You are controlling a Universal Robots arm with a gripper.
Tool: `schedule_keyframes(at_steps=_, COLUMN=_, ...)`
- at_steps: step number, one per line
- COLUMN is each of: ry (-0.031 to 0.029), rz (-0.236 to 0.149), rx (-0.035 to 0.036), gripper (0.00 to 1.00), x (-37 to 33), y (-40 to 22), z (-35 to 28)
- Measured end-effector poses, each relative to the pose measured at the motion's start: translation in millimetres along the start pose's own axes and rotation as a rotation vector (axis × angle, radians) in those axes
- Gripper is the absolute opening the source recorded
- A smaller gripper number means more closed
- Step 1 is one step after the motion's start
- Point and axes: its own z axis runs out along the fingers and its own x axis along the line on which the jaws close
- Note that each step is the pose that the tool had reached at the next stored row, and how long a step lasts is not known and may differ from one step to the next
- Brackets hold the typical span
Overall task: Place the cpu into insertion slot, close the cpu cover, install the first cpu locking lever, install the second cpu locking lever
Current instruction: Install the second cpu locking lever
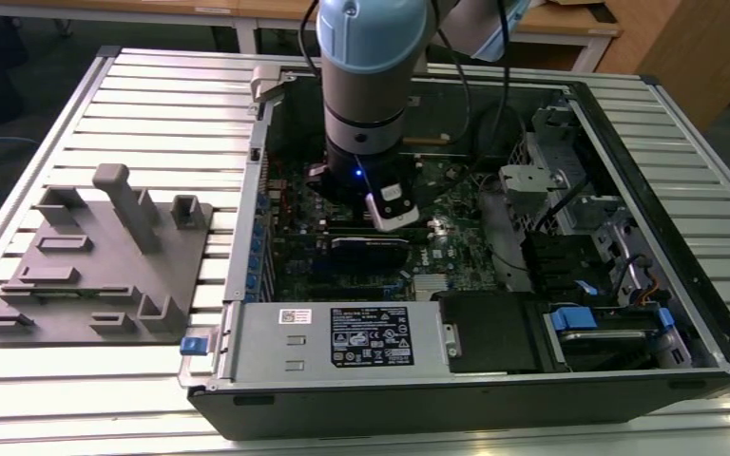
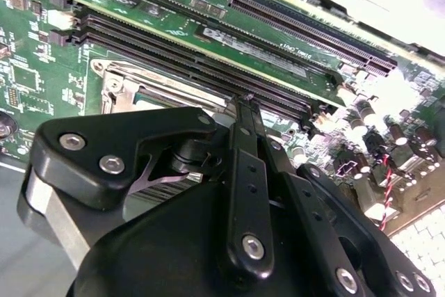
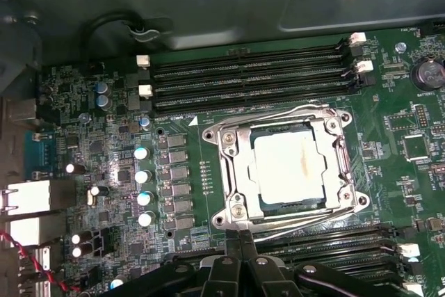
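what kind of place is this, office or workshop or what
Probably a robotics lab or test workshop: an open computer case lies on a slatted metal table, a robot arm reaches into it, and a grey fixture block sits beside it.

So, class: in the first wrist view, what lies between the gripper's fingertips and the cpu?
In the first wrist view, the cpu cover frame edge and wire locking levers lie between the gripper and the cpu.

Your arm (image 1: 365, 85): upright, wrist pointing straight down | your claw (image 3: 240, 238): fingers pressed together, tips meeting, nothing between them
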Motion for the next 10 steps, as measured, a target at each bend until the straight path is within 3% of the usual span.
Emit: schedule_keyframes(at_steps=10, ry=0.0001, rz=0.0, rx=0.0, gripper=0.11, x=3.5, y=0.2, z=1.6)
